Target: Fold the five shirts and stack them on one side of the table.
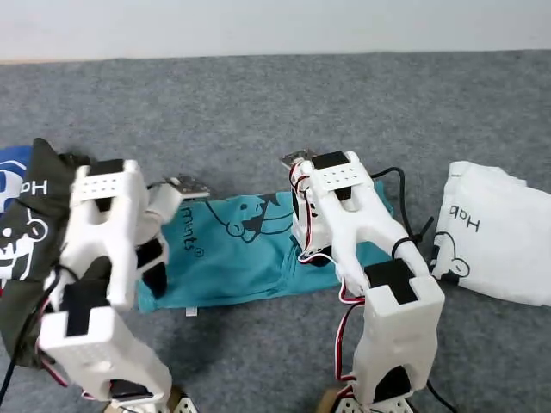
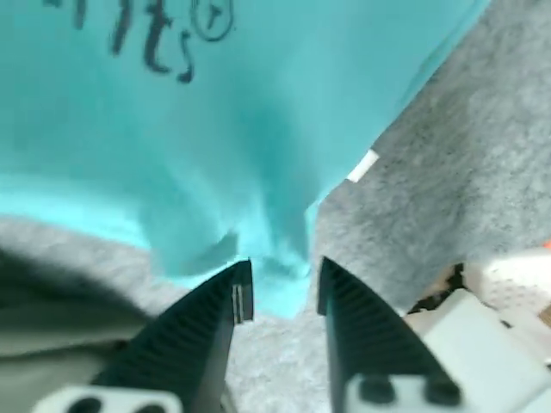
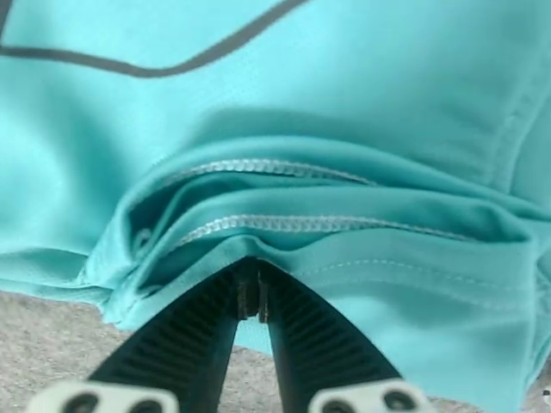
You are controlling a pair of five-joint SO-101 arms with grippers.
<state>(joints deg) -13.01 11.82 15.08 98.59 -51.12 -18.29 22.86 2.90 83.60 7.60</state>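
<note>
Currently the teal shirt lies partly folded on the grey desk, midway between its left and right edges and toward the near edge where the two arms stand. The left tool is spread, and the shirt's left hem lies in the gap between its tips. The right tool is pressed together, pinching a bunched, stitched hem of the same shirt. A white shirt rests folded toward the desk's right edge, well apart from the teal one. At the left edge a dark shirt lies heaped, with a blue shirt just beside it.
</note>
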